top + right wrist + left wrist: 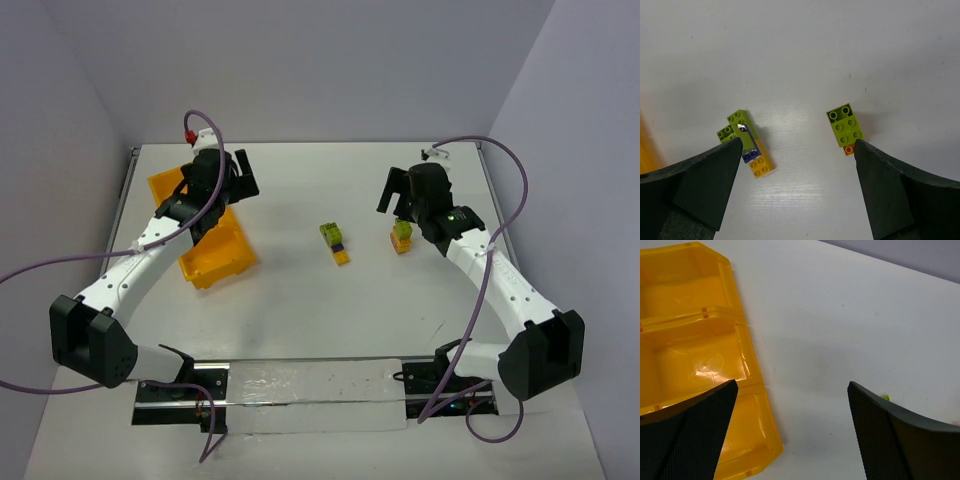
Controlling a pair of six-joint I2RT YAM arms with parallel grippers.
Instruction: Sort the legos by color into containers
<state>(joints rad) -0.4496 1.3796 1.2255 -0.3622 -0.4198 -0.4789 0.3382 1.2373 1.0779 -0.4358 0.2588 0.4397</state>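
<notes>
Two lego stacks lie on the white table. One is lime green, dark purple-blue and orange-yellow (334, 240), also in the right wrist view (746, 142). The other is lime green on an orange-yellow brick (402, 236), also in the right wrist view (845, 129). My right gripper (397, 200) hangs open and empty above this second stack. The orange-yellow tray (225, 255) lies at the left, and its compartments (690, 315) look empty. My left gripper (240, 180) is open and empty over the tray's right edge (791, 385).
A sliver of lime green (885, 397) shows beside the left gripper's right finger. The table's back edge meets the grey wall (320, 80). Purple cables loop off both arms. A clear strip (320, 385) lies between the arm bases.
</notes>
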